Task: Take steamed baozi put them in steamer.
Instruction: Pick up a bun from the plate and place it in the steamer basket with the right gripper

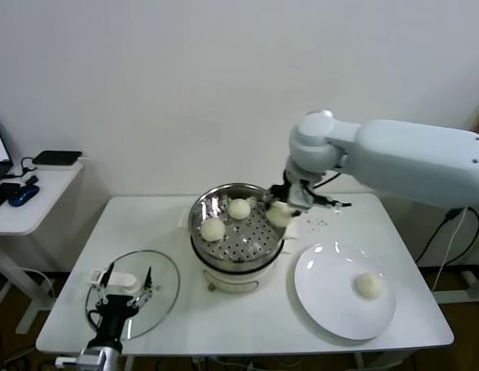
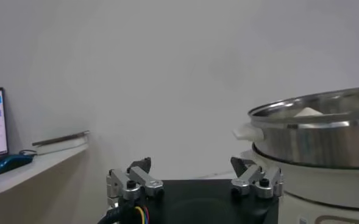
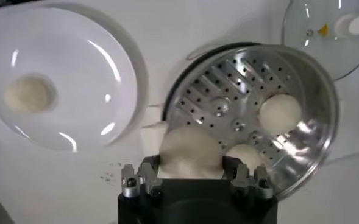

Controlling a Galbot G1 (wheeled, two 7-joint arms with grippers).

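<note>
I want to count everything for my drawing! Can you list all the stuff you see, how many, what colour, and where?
Buns: four, cream-white; two in the steamer, one in the right gripper, one on the plate.
Steamer: one, shiny steel on a cream base, table middle.
Plate: one, white, right of the steamer.
Lid: one, clear glass with a white handle, left of the steamer.
Table: one, white.
Side desk: one, white, far left.
Right gripper: shut on a bun, over the steamer's rim.
Left gripper: open, above the lid.

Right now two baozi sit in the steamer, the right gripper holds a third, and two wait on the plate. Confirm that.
Wrong on the plate: the head view shows one baozi there. Steamer and right gripper stand as stated.
</note>
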